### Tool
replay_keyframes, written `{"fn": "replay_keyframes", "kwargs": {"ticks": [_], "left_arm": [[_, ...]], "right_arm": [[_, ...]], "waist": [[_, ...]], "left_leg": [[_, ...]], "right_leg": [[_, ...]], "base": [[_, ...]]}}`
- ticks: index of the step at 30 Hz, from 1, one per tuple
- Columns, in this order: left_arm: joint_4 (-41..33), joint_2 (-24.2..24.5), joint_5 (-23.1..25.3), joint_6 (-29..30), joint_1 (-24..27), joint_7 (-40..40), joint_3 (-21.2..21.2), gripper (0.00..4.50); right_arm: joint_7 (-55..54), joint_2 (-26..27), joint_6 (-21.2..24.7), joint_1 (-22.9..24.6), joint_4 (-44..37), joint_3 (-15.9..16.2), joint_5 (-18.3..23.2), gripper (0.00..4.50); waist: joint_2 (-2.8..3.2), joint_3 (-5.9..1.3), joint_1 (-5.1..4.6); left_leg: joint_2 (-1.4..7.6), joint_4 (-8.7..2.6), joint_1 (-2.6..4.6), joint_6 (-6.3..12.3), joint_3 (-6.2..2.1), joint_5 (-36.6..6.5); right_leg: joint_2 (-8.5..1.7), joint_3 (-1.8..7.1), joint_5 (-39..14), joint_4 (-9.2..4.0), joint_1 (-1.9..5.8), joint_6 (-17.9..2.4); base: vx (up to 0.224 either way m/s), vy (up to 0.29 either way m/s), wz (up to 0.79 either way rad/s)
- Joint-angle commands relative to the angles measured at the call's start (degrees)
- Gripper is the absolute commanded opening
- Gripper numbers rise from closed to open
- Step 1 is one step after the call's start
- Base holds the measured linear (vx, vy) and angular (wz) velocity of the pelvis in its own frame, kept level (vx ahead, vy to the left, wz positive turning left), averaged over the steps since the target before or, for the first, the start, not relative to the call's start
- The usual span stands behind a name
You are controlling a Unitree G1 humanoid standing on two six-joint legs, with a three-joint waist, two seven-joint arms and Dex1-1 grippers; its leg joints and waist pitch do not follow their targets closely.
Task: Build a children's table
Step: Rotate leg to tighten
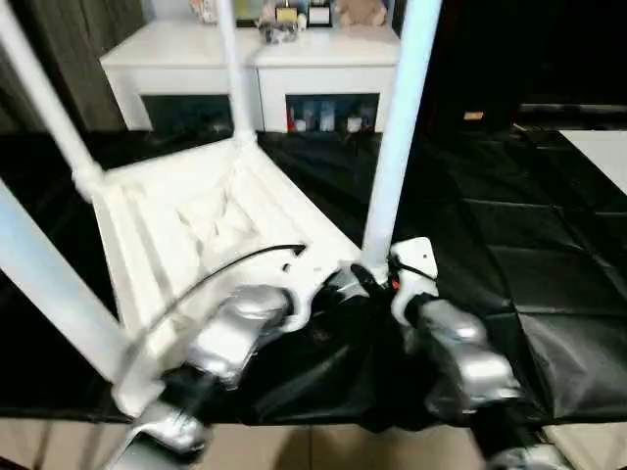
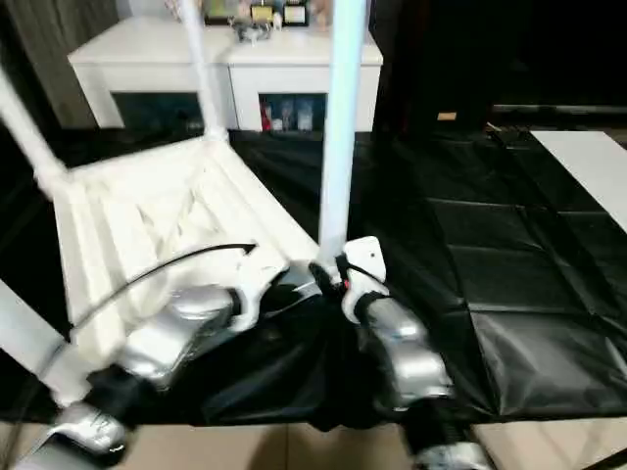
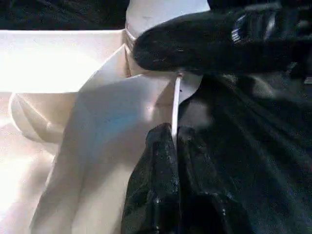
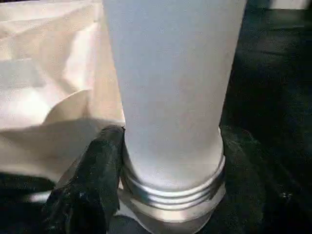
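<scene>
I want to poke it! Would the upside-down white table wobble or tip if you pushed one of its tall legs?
Probably a little. The legs are long and thin, so a push up high would likely rock the table. The tabletop lies wide and flat on the black sheet, so it likely would not tip easily. It looks like light plastic, so it may slide.

The left tool (image 3: 173, 141) rises into view with its two black fingers (image 3: 151, 190) pressed together, pinching the thin white edge of the tabletop (image 3: 73, 63) between their tips. The tabletop's pale plastic underside fills the near side, with a slanted rib running down from a round corner socket (image 3: 141, 46). A white leg (image 3: 156, 9) stands in that socket, its ringed base just visible. A black finger of the right tool (image 3: 204, 41) lies across the leg's base, touching the socket's rim. Beyond the tabletop's edge lies a glossy, creased black sheet (image 3: 258, 156) covering the worktop.
</scene>
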Motion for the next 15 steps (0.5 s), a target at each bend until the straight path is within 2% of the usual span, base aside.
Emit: {"fn": "replay_keyframes", "kwargs": {"ticks": [1,3,5,9,10,11,12,13,14,15], "left_arm": [[4.6,0.4,1.2,-0.6,0.1,8.2,4.5,0.00],[4.2,1.0,1.4,-1.1,0.3,6.2,3.6,0.00],[2.6,2.7,1.5,-2.5,1.2,2.2,1.9,0.00],[-0.9,5.9,1.2,-2.8,3.1,-4.8,-1.0,0.00],[-1.2,6.3,1.3,-2.9,3.3,-5.8,-1.4,0.00],[-2.5,7.8,1.3,-3.2,4.1,-8.4,-2.3,0.00],[-2.5,7.8,1.3,-3.2,4.1,-8.4,-2.3,0.00],[-4.0,9.2,0.7,-3.2,4.8,-11.2,-3.0,0.00],[-6.3,11.4,-0.3,-3.8,6.0,-15.6,-4.3,0.00],[-7.7,12.4,-1.1,-3.2,6.6,-17.8,-4.7,0.00]], "right_arm": [[-0.5,0.6,0.6,1.6,2.0,3.9,-3.9,2.63],[0.7,0.8,0.0,1.7,1.4,3.7,-3.1,2.63],[4.6,0.6,-0.7,1.9,-0.1,1.6,0.8,3.19],[10.2,-2.3,-0.9,1.5,-1.5,1.8,2.2,3.41],[11.1,-2.8,-0.8,1.4,-1.6,1.7,2.4,3.55],[15.6,-5.0,0.2,1.4,-2.8,2.4,3.1,3.67],[15.6,-5.0,0.2,1.4,-2.8,2.4,3.1,3.67],[20.6,-7.3,0.9,1.8,-4.5,3.1,4.5,3.67],[27.8,-10.5,1.9,2.4,-6.9,3.9,6.8,3.67],[31.3,-12.4,1.9,2.7,-8.2,4.5,7.6,3.67]], "waist": [[-1.24,-1.64,0.02],[-1.06,-1.64,0.03],[-1.22,-1.75,0.15],[-1.28,-1.87,0.32],[-1.36,-1.94,0.16],[-1.16,-2.02,0.24],[-1.22,-2.05,0.26],[-1.23,-1.99,0.26],[-1.38,-2.13,0.56],[-1.23,-2.20,0.66]], "left_leg": [[2.98,-5.90,1.05,-1.75,-2.44,-25.3],[2.99,-5.90,1.06,-1.48,-2.43,-25.7],[3.14,-5.97,0.67,-0.53,-2.40,-24.5],[3.22,-5.90,0.34,0.36,-2.21,-22.0],[3.23,-5.89,-0.08,0.70,-2.20,-20.3],[3.32,-5.85,0.11,0.73,-2.14,-19.3],[3.37,-5.77,0.22,0.81,-2.08,-18.9],[3.37,-5.72,0.28,0.90,-1.94,-18.7],[3.54,-5.59,0.51,1.64,-1.91,-18.5],[3.71,-5.55,0.18,2.28,-1.89,-16.7]], "right_leg": [[-2.49,1.00,-26.9,-5.19,-0.26,-5.5],[-2.59,1.07,-27.0,-5.22,-0.29,-5.5],[-2.70,1.15,-25.3,-5.04,0.03,-5.7],[-2.69,1.23,-22.6,-4.79,0.37,-6.3],[-2.79,1.20,-21.5,-4.48,0.76,-6.8],[-2.80,1.07,-21.7,-4.62,0.68,-7.2],[-2.74,1.11,-20.7,-4.56,0.68,-7.5],[-2.63,1.16,-20.0,-4.53,0.53,-8.0],[-2.63,1.16,-18.5,-4.36,0.84,-8.6],[-2.61,1.22,-15.9,-3.93,1.04,-9.4]], "base": [[0.000,0.000,0.00],[0.000,0.000,0.00],[0.000,0.000,0.00],[0.000,0.000,0.00],[0.000,0.000,0.00],[0.000,0.000,0.00],[0.000,0.000,0.00],[0.000,0.000,0.00],[0.000,0.000,0.00],[0.000,0.000,0.00]]}}
